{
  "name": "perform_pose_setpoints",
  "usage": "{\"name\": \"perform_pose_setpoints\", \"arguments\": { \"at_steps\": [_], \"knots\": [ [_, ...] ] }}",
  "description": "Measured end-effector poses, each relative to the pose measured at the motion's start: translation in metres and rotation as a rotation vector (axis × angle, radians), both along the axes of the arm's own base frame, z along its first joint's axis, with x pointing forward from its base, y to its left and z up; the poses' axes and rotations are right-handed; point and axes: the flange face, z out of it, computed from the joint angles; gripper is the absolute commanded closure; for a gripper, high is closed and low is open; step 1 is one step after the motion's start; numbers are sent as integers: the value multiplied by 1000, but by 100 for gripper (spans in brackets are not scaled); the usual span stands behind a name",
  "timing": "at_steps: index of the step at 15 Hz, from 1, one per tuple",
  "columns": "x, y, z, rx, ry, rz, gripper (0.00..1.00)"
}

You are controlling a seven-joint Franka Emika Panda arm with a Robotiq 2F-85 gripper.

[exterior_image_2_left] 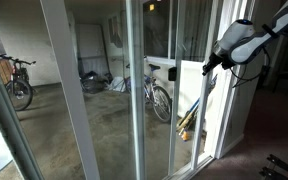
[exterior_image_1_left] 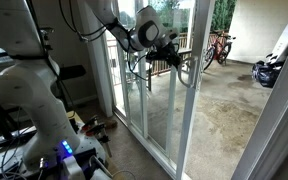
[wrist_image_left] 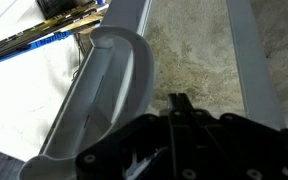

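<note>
I am reading no text, label, brand or number in any view, except for white lettering on a blue strip in the wrist view; the door handle (wrist_image_left: 112, 85) and the door frame (exterior_image_1_left: 190, 125) are showing no legible lettering.

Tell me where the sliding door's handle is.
In the wrist view the white handle curves along the door frame, left of centre, just beside the fingers.

Both exterior views show you the glass door (exterior_image_1_left: 189, 115) from indoors, on opposite sides of the jaws; the wrist view hugs the handle (wrist_image_left: 109, 90) just before them.
</note>
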Motion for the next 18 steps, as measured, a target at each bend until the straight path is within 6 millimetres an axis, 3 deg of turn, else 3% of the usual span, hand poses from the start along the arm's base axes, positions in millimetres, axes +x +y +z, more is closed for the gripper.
{"name": "perform_pose_setpoints", "arguments": {
  "at_steps": [9, 18],
  "knots": [
    [15, -33, 6, 12, 84, -86, 94],
    [22, -91, 14, 23, 155, -30, 95]
  ]
}}
